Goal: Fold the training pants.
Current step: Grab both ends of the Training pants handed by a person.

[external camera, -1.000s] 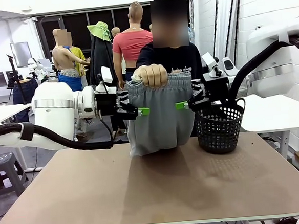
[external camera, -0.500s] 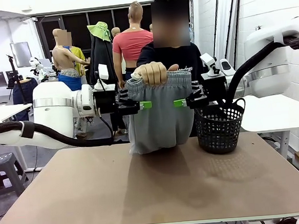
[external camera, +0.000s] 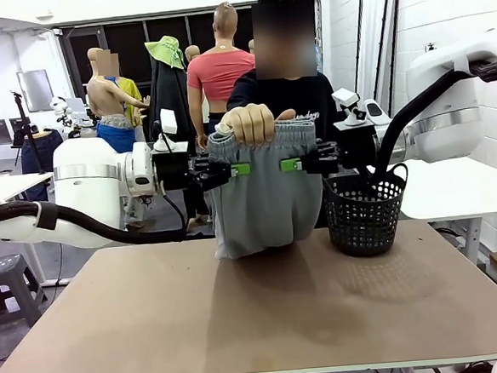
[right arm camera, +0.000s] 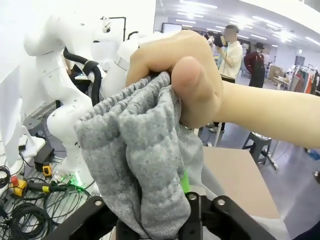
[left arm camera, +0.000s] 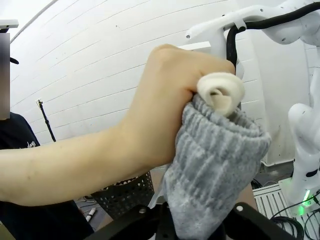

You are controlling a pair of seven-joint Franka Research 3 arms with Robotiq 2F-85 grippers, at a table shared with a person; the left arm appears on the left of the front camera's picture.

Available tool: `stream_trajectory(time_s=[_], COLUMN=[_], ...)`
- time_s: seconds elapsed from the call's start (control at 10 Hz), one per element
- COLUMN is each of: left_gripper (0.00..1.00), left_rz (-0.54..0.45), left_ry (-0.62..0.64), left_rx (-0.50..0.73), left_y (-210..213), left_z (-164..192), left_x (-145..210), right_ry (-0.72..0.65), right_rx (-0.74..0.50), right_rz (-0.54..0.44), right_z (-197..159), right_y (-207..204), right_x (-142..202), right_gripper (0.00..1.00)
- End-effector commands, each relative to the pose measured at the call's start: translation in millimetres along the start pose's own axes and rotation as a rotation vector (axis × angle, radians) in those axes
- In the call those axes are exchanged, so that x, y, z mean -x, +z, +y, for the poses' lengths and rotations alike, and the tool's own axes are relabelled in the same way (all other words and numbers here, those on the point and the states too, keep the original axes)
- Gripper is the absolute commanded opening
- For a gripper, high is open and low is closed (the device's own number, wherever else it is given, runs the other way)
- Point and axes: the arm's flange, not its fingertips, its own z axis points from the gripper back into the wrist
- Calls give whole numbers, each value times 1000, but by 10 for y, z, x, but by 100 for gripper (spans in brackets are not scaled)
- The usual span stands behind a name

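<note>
Both tools have slid inward since a second ago and narrowed onto the training pants (external camera: pixel 267 202), which a person's hand (external camera: pixel 251 124) holds up by the gathered waistband over the far side of the worktop (external camera: pixel 258 322). The light grey garment hangs in a bunched column from that fist, its lower end down at the worktop's far edge; whether it rests there cannot be told.

The left tool (external camera: pixel 240 169) reaches in level from the left and is closed on the cloth just below the waistband, its green pad lying against the left part of the pants. The right tool (external camera: pixel 291 165) comes in level from the right at the same height and is closed on the right part, so the two green pads sit near each other across the middle of the garment, just under the person's knuckles.

From the left wrist, ribbed grey fabric fills the gap between the black fingers, and a white rolled piece (left arm camera: pixel 220 92) pokes from the fist above. From the right wrist, thick folds of the same cloth run down between that tool's fingers.

A black mesh basket (external camera: pixel 365 212) stands at the far right of the worktop, just beside the pants and behind the right tool.
</note>
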Motion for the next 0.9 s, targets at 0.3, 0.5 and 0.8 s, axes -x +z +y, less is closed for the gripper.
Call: stream_trajectory(time_s=[0.3,0.5,0.8], left_gripper=[0,0,0], left_rz=[-12,12,6], left_ry=[25,15,9], left_rx=[-13,4,3], left_y=[-11,-35,-9], left_z=[16,38,2], left_x=[23,35,48], right_ry=[-47,-34,-31], right_rx=[-34,-17,-16], right_rz=[-32,8,-8], right_z=[-104,-108,-62], right_y=[17,0,22], right_x=[-28,-29,60], right_gripper=[0,0,0])
